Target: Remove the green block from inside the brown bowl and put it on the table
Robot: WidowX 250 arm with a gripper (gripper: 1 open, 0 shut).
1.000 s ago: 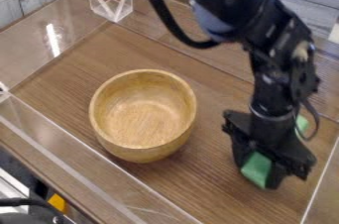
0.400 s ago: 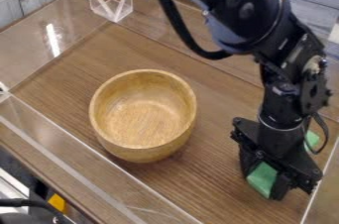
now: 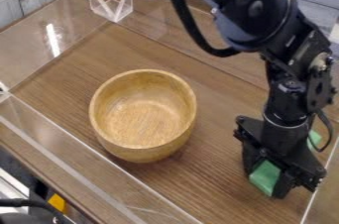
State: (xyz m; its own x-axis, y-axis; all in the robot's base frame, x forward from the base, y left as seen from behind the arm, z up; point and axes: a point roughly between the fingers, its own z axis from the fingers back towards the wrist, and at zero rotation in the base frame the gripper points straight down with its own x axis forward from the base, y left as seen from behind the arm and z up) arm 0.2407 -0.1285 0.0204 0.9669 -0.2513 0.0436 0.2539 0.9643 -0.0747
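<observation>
Camera view: black multi-finger claw (image 3: 279,159) narrow around small flat green block (image 3: 267,176), on/just above brown wood-grain table (image 3: 166,194), R of round light-brown wooden bowl (image 3: 143,116). Risk: fingers snag blk on release, drag or tip it; clear plastic wall nearby could get bumped.

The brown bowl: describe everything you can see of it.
The brown bowl is round and light brown, wooden by its look, with a thick rim and a smooth, rounded hollow. It sits upright on the wood-grain table, mouth facing up, nothing visible inside. The gripper is off to one side, not touching it.
</observation>
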